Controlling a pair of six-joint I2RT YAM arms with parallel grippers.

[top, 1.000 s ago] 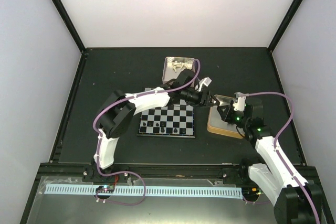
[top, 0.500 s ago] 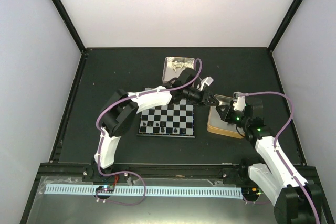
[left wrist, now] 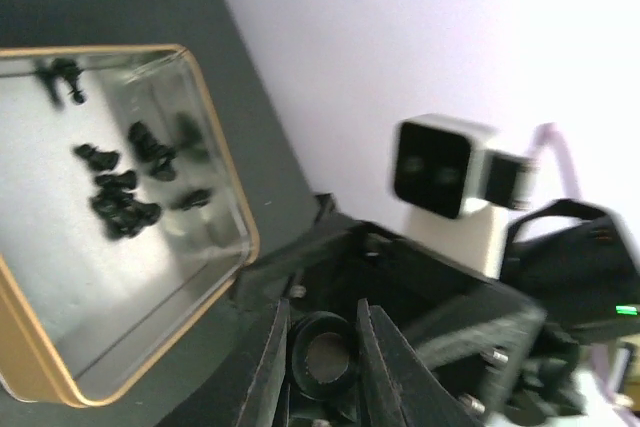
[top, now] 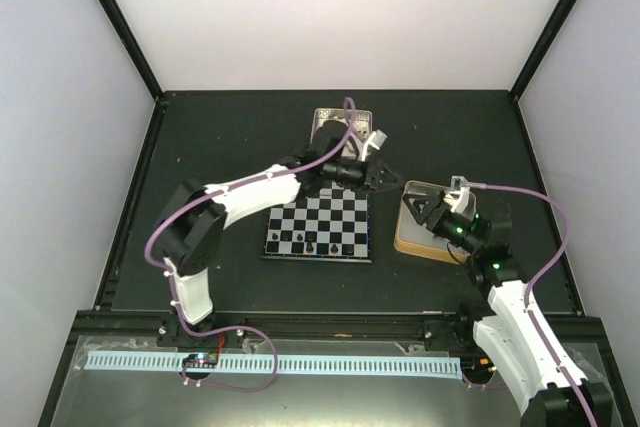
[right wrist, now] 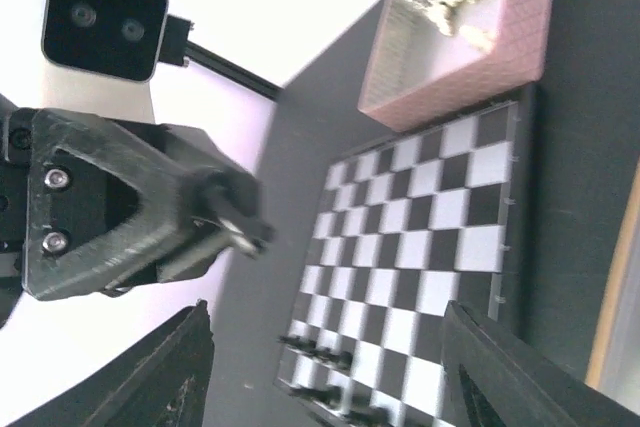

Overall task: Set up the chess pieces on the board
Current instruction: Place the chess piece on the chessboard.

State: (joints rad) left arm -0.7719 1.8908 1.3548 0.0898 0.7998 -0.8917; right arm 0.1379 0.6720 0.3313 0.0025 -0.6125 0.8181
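Black-and-silver checked board (top: pixel 318 227); glossy black pieces (left wrist: pixel 118 195) in gold-rimmed tin (left wrist: pixel 219 147).

Overhead view: bright, even, diffuse light. The white rear wall (top: pixel 340 17) is nearly blown out, and the matt black tabletop (top: pixel 220 137) reads dark with only faint shadows. Left wrist view: glare on the floor of the gold-rimmed rectangular metal tin (left wrist: pixel 80 277). The frame is mostly sharp, including the black chess piece (left wrist: pixel 322 359) clamped in the left gripper (left wrist: pixel 322 312). Right wrist view: black-and-silver checked board (right wrist: pixel 420 237) blurred by motion. The wide-spread right gripper (right wrist: pixel 325 327) shows black fingers (right wrist: pixel 500 377) out of focus at the lower corners.
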